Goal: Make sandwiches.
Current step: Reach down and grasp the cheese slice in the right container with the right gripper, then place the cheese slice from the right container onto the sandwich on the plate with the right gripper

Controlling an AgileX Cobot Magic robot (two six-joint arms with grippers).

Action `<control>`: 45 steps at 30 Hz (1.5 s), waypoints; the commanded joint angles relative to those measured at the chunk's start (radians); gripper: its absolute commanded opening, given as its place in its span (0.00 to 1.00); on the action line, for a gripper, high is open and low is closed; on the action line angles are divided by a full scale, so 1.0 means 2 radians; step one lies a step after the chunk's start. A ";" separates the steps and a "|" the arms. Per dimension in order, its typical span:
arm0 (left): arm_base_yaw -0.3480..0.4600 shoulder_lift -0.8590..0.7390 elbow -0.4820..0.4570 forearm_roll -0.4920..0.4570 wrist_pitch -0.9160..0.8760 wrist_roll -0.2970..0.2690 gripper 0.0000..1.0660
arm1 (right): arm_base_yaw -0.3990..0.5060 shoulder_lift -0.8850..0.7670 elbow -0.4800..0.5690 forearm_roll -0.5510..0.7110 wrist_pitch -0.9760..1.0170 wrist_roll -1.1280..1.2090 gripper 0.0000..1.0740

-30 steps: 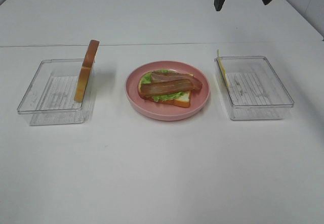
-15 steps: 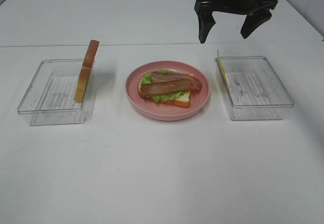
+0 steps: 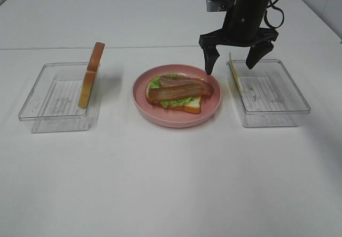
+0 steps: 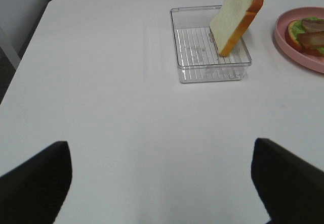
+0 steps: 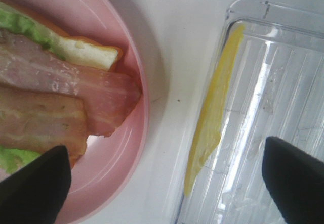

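On the pink plate [image 3: 211, 108] lies an open sandwich [image 3: 176, 92]: one bread slice with green lettuce and two bacon strips on top. A second bread slice [image 3: 91, 74] leans upright against the right wall of the left clear tray [image 3: 37, 100]. A thin yellow cheese square [image 3: 234, 72] stands on edge against the left wall of the right tray [image 3: 288, 100]. My right gripper [image 3: 231, 61] hangs open just above that cheese, one finger over the plate's rim, the other over the tray. In the right wrist view the cheese [image 5: 212, 107] lies between the fingers. My left gripper [image 4: 162, 178] is open over bare table.
The white table [image 3: 171, 183] stretches wide in front of the plate and trays. A seam runs across the table behind them. The right arm [image 3: 251, 7] reaches down from the back right.
The right gripper has come down and forward from the table's back edge to just above the cheese and the right tray's left wall. Its jaws stay wide. Nothing else moved.
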 commanded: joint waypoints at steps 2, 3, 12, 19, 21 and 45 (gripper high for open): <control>0.002 -0.010 0.001 -0.001 -0.001 0.000 0.83 | -0.001 0.010 -0.001 -0.006 -0.011 -0.002 0.81; 0.002 -0.010 0.001 -0.001 -0.001 0.000 0.83 | -0.001 0.010 -0.001 -0.006 -0.011 -0.002 0.81; 0.002 -0.010 0.001 -0.001 -0.001 0.000 0.83 | -0.002 0.011 -0.001 -0.029 -0.022 0.017 0.34; 0.002 -0.010 0.001 -0.001 -0.001 0.000 0.83 | -0.002 0.018 -0.001 -0.044 -0.021 0.025 0.33; 0.002 -0.010 0.001 -0.001 -0.001 0.000 0.83 | -0.002 0.020 -0.001 -0.048 -0.021 0.032 0.30; 0.002 -0.010 0.001 -0.001 -0.001 0.000 0.83 | -0.002 -0.010 -0.022 -0.058 0.013 0.020 0.00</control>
